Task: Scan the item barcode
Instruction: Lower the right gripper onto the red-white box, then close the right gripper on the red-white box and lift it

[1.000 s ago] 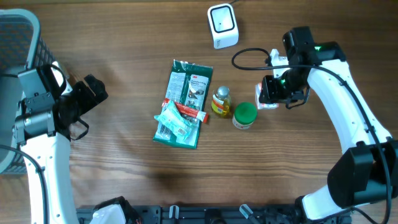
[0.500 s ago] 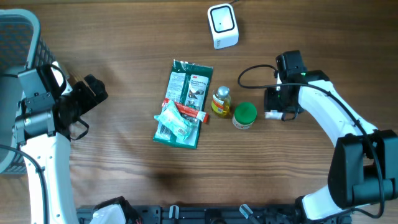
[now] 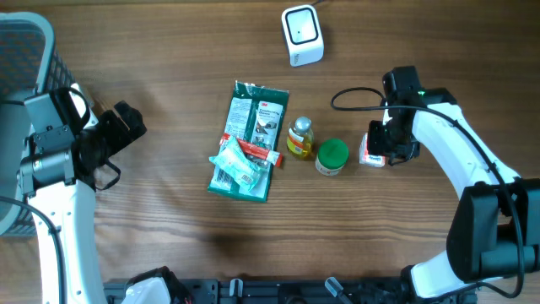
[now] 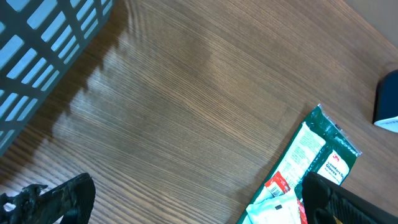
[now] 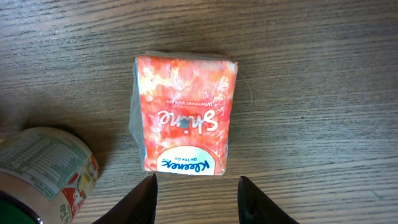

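The item, an orange Kleenex tissue pack (image 5: pixel 184 112), lies flat on the wooden table right of a green-lidded tub (image 3: pixel 332 156). In the overhead view the pack (image 3: pixel 372 152) shows partly under my right gripper (image 3: pixel 390 143). In the right wrist view the right gripper (image 5: pixel 196 186) is open, its dark fingertips (image 5: pixel 148 190) just short of the pack's near end, with nothing between them. The white barcode scanner (image 3: pixel 301 35) stands at the far edge. My left gripper (image 3: pixel 126 127) stays open over bare table at the left, and its fingers (image 4: pixel 59 199) are spread wide in the left wrist view.
A green glove packet (image 3: pixel 253 127) with a light blue pouch (image 3: pixel 236 165) and a red tube on it lies mid-table. A small yellow bottle (image 3: pixel 299 138) stands beside the tub. A grey mesh basket (image 3: pixel 25 51) sits at the far left.
My right arm carried the tissue pack a little right and toward the near edge, put it down on the table and let go. The left arm has not moved.
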You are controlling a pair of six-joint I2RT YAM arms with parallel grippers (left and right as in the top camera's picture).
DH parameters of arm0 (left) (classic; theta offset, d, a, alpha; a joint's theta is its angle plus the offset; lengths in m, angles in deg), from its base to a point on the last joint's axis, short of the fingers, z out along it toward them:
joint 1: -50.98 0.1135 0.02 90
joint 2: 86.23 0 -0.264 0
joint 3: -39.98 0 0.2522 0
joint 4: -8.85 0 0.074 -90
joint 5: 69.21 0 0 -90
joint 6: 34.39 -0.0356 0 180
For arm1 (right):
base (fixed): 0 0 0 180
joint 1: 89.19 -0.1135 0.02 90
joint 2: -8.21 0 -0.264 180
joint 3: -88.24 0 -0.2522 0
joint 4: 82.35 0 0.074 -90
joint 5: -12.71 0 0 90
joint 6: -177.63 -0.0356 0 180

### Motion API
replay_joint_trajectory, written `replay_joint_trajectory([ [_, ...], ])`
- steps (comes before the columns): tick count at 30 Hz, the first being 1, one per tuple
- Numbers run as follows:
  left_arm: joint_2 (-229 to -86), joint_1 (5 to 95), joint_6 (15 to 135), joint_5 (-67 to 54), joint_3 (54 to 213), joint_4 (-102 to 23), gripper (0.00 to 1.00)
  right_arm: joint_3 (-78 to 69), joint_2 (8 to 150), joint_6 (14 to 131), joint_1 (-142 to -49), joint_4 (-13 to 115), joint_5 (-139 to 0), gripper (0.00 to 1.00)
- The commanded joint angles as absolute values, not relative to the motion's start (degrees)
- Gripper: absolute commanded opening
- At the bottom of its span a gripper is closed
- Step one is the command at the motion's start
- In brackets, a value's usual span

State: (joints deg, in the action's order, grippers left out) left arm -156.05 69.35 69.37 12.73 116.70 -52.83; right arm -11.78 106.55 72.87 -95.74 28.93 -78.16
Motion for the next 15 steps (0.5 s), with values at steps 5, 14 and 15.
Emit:
replay_joint_trajectory([
  [5, -156.16, 69.20, 68.19, 12.05, 116.75, -52.70, 1.00, -11.00, 106.25, 70.94, -95.63, 28.76, -77.30, 0.43],
  [14, -156.16, 69.20, 68.19, 12.05, 116.75, -52.70, 1.00, -16.24, 106.25, 71.16, -95.98, 41.67, -74.22, 0.33],
  [15, -156.16, 69.20, 68.21, 12.05, 116.75, -52.70, 1.00, -17.82, 106.25, 71.14, -96.13, 44.06, -74.20, 0.32],
])
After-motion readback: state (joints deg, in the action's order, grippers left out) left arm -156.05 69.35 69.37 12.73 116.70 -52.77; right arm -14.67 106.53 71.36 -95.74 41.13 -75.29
